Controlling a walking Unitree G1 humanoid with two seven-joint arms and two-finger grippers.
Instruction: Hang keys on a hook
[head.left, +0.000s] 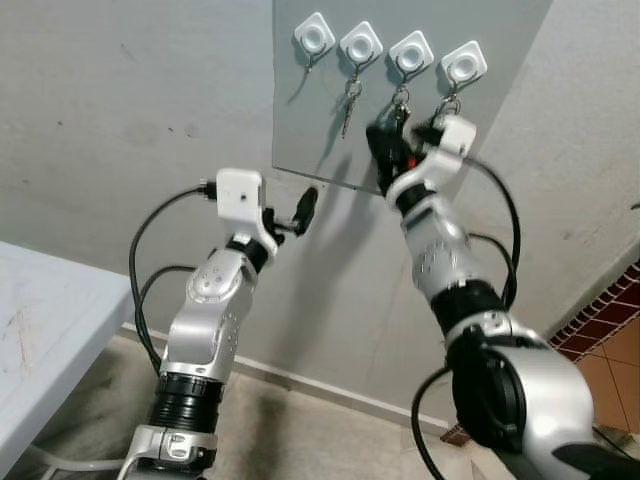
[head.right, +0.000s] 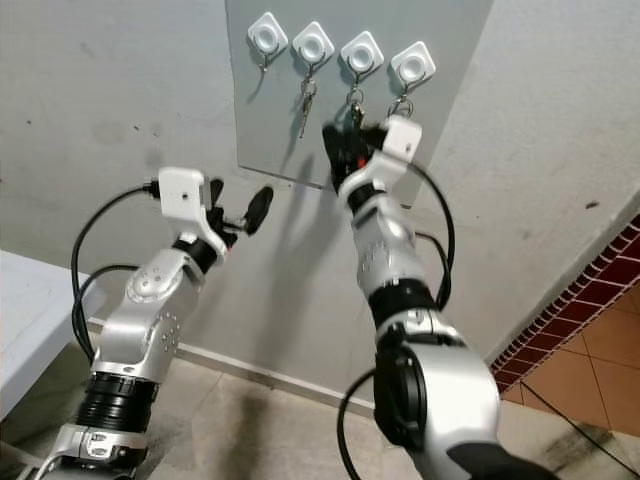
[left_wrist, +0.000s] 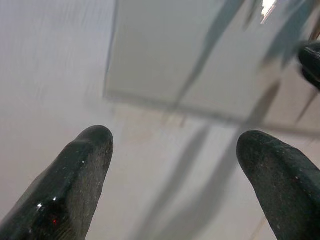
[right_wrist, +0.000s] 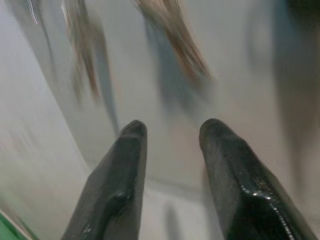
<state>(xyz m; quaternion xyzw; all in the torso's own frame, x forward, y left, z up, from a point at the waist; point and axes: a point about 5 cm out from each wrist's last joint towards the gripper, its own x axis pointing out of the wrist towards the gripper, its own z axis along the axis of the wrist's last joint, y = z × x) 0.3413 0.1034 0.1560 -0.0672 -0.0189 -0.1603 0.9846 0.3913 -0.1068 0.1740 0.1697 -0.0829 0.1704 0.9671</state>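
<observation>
This looks like a plain room or entry corner of a home rather than a workshop or shop. A grey board (head.left: 400, 100) with a row of four white hooks (head.left: 362, 44) is fixed on a bare, scuffed plaster wall (head.left: 120, 120) at twelve o'clock, with keys (head.left: 350, 105) hanging from some hooks. Red floor tiles (head.left: 610, 340) show at four o'clock, and a pale tabletop edge (head.left: 40, 320) at eight o'clock.
</observation>
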